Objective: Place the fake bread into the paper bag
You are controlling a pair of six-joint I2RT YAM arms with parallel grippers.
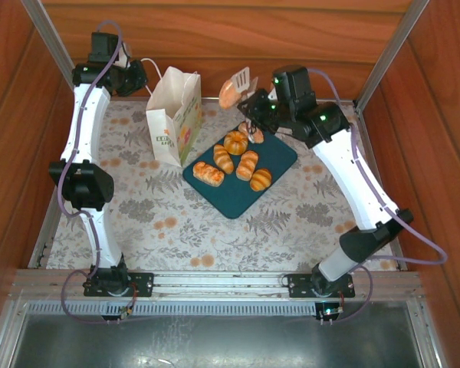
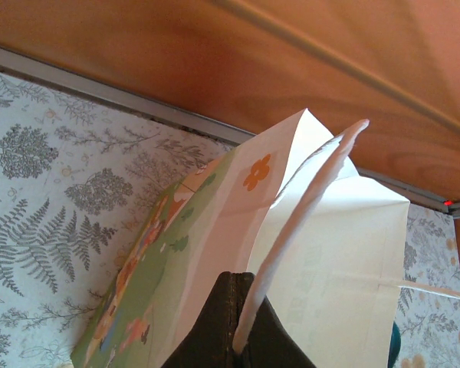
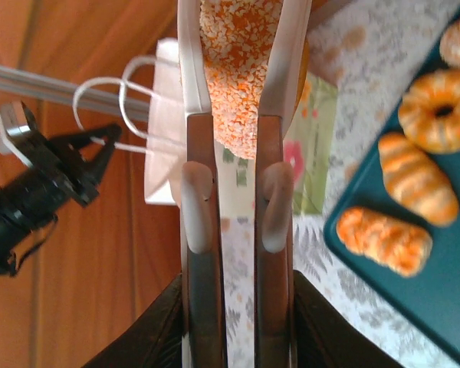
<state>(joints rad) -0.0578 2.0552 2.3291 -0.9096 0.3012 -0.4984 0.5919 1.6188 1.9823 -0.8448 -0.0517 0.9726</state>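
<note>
The fake bread (image 1: pixel 235 142) is golden-orange, the tray (image 1: pixel 238 201) dark teal, the paper bag (image 1: pixel 169 107) white with green print

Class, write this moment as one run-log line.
left gripper: shut on paper bag | right gripper: shut on tongs | tongs: clamping one fake bread, raised beside bag | tray: holds other pieces

The tongs (image 3: pixel 199 176) I squeeze are smooth, shiny metal. The fake bread (image 3: pixel 241 69) between them has a rough, crumb-speckled orange crust, while the rolls (image 1: pixel 235 142) on the matt teal tray (image 1: pixel 241 203) look glossy, like plastic. The paper bag (image 2: pixel 330 253) I hold is matt white paper with colour-printed sides, set against smooth, faintly sheened wood walls (image 2: pixel 176 46).
</note>
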